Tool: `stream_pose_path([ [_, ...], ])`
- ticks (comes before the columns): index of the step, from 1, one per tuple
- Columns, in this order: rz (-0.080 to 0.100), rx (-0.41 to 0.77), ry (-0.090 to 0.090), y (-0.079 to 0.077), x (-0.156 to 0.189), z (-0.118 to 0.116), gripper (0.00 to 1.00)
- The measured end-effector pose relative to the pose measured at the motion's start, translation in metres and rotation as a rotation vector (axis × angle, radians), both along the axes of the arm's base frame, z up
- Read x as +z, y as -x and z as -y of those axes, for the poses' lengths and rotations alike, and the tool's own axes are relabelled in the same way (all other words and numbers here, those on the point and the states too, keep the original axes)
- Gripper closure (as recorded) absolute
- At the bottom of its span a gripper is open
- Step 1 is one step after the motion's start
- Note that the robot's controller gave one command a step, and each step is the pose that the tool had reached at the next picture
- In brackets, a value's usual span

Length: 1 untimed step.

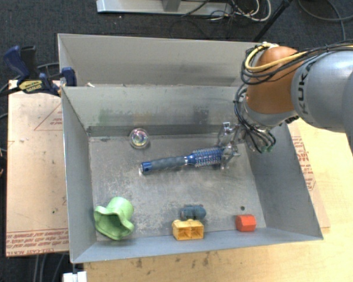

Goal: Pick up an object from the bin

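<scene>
Centre-right, the pincer [228,150], whose state I cannot tell, is at the bristle end of the blue brush [179,162], likely light, stiff, best gripped mid-handle.

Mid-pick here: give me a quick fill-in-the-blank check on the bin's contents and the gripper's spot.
1. The gripper is at one end of the long ___ brush.
2. The crumpled cup in the front-left corner is ___.
3. The cube near the front-right corner is ___.
4. The block between them is ___.
Missing words: blue, green, red, yellow.
</scene>
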State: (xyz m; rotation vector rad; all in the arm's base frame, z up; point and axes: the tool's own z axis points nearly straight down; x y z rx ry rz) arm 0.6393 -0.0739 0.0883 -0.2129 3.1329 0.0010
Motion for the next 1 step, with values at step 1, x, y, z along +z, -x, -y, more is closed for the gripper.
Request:
stream_pose_path([
  [1, 0.011, -0.02, 0.002, -0.0162, 0.1312, 0.0068, 1.0],
])
